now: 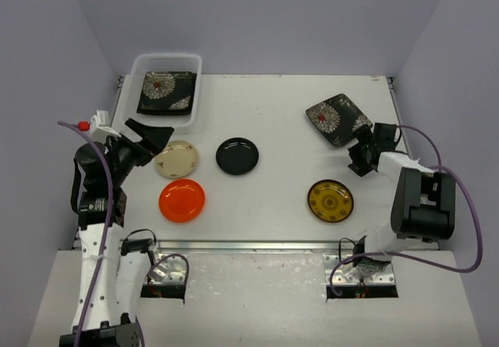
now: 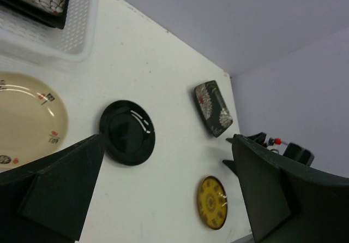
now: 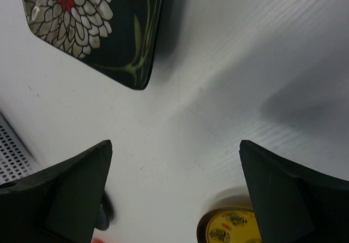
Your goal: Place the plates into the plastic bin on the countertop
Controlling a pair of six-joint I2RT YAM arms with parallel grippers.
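Note:
The plastic bin [image 1: 139, 72] stands at the far left of the countertop [image 1: 265, 105] and holds a white-floral square plate [image 1: 165, 91]. A second floral square plate [image 1: 337, 118] lies at the far right. Cream [image 1: 177, 159], black [image 1: 237, 156], orange [image 1: 182, 200] and yellow-patterned [image 1: 330, 200] round plates lie on the countertop. My left gripper [image 1: 160, 146] is open and empty, just left of the cream plate [image 2: 27, 120]. My right gripper [image 1: 357, 150] is open and empty, just below the right floral plate [image 3: 90, 24]. The teal and amber square plates are out of view.
A metal rail [image 1: 249, 246] runs along the countertop's front edge. Grey walls close in the left, back and right sides. The left wrist view also shows the bin [image 2: 65, 30], black plate [image 2: 127, 132] and yellow plate [image 2: 212, 202].

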